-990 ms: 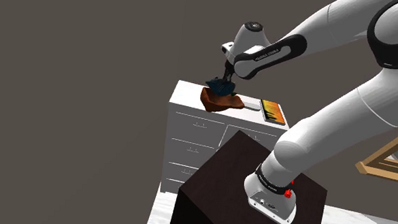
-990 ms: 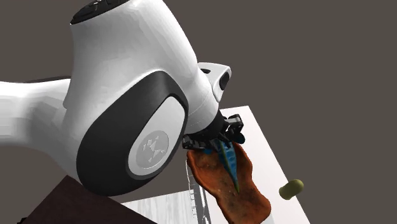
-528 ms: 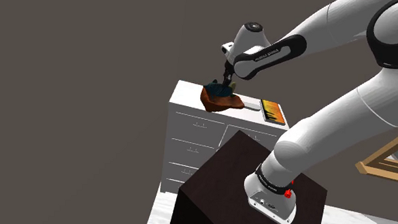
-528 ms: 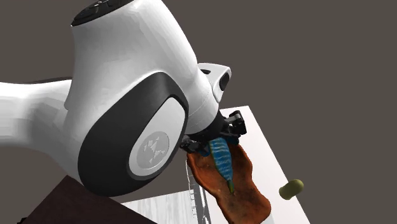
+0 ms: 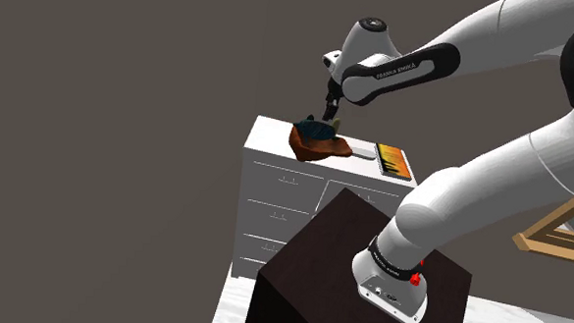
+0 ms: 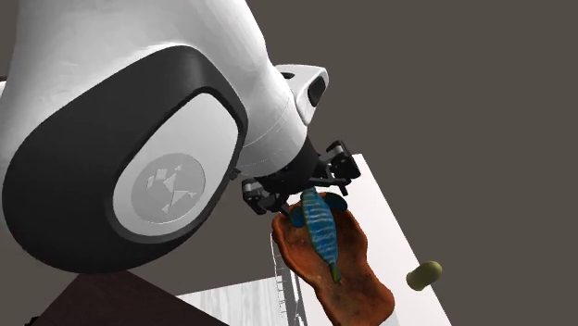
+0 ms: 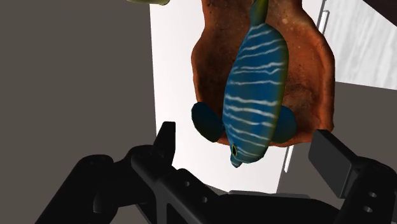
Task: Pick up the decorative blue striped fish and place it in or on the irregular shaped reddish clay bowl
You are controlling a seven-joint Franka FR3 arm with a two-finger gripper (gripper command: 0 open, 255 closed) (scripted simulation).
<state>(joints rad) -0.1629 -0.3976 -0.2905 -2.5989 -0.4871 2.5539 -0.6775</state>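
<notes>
Lying lengthwise in the reddish clay bowl (image 7: 312, 70) — the blue striped fish (image 7: 254, 89), white-banded, dark fins spread to either side, head at the bowl's rim nearest the gripper (image 7: 248, 145). Just above the bowl, black fingers (image 7: 167, 137) spread wide apart, clasping nothing, clear of the fish. Under the bowl, the white top of a chest of drawers (image 5: 275, 175). Near the bowl, at that top's edge, a small olive-green lump (image 6: 424, 274). Beside the bowl toward the dark stand (image 5: 311, 255) — a flat item with orange and yellow stripes (image 5: 394, 160).
</notes>
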